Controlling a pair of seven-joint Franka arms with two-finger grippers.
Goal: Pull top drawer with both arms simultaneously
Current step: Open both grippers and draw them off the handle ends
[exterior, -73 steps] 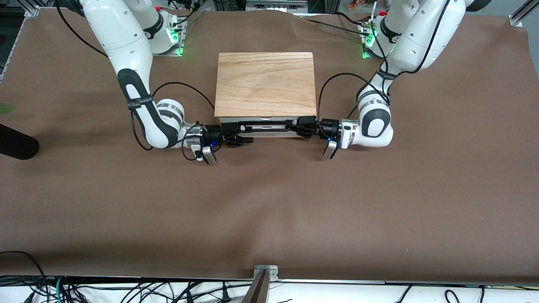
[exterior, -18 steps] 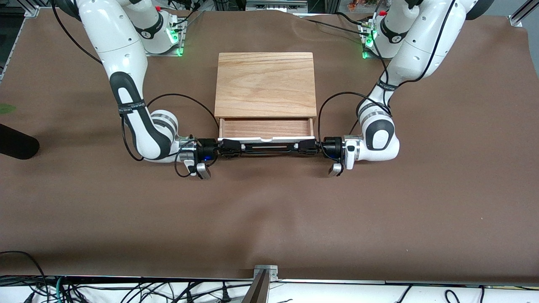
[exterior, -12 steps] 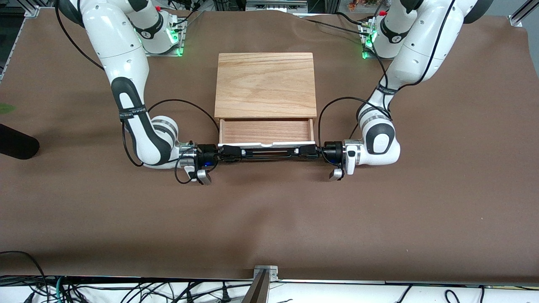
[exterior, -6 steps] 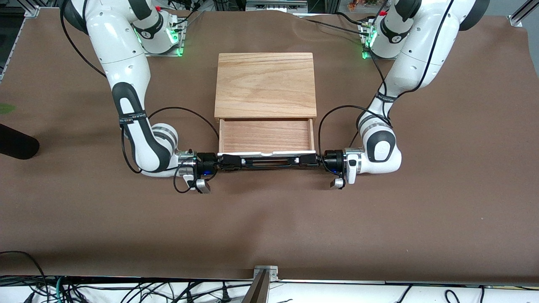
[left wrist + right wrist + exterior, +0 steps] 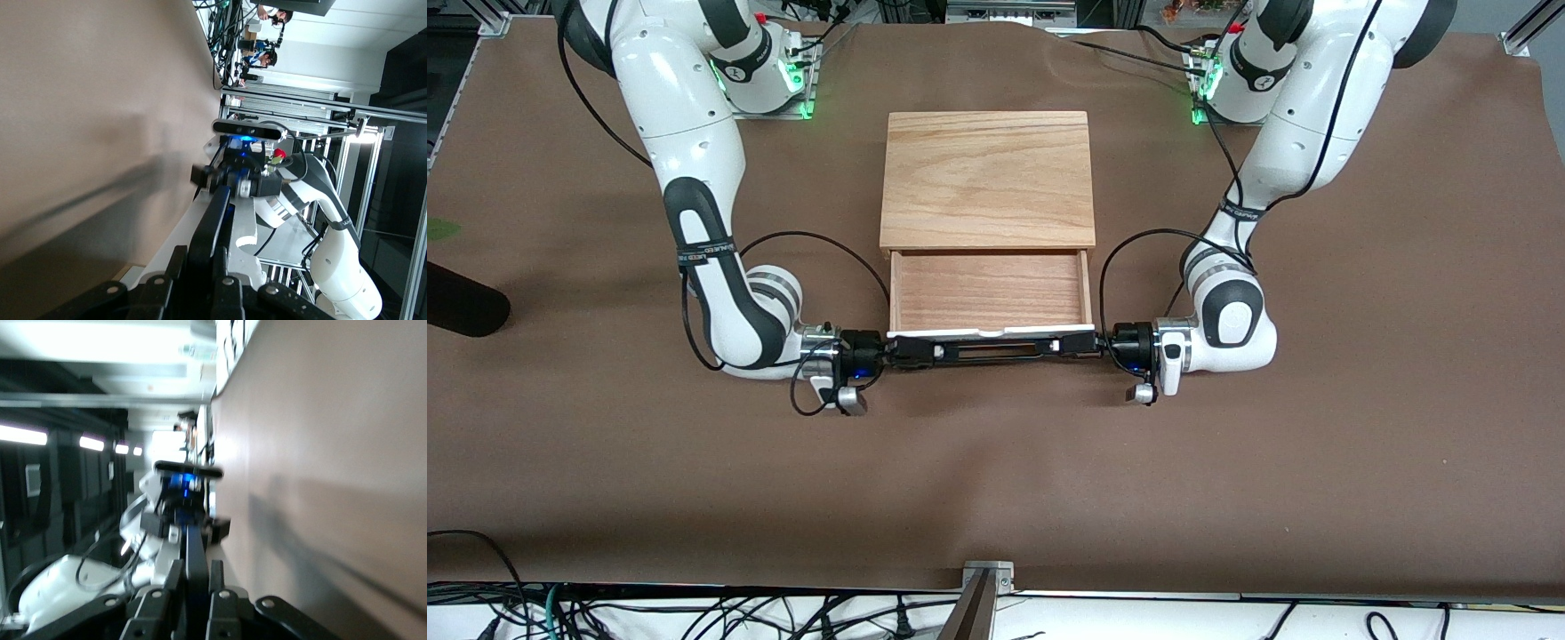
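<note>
From the front view I see the top drawer (image 5: 990,293) pulled out of the oak-topped box (image 5: 988,178) at centre frame, its wood floor exposed and its white front panel the part nearest the camera. The black bar handle (image 5: 996,350) runs along that panel. My right gripper (image 5: 914,350) comes in from the lower-left side of the frame and is clamped on the handle's end toward the right arm; my left gripper (image 5: 1080,347) comes in from the lower-right side and is clamped on the end toward the left arm. Both arms bend low over the brown table cover (image 5: 996,471), with green lights at their bases in the upper corners. In the left wrist view, the left gripper (image 5: 203,267) sits at bottom centre, its fingers pressed tight on the bar handle (image 5: 217,217), which runs up the frame to the right gripper (image 5: 230,180). In the right wrist view, the right gripper (image 5: 193,587) at bottom centre grips the bar handle (image 5: 194,547) just as closely, with the left gripper (image 5: 187,517) at the bar's other end.
</note>
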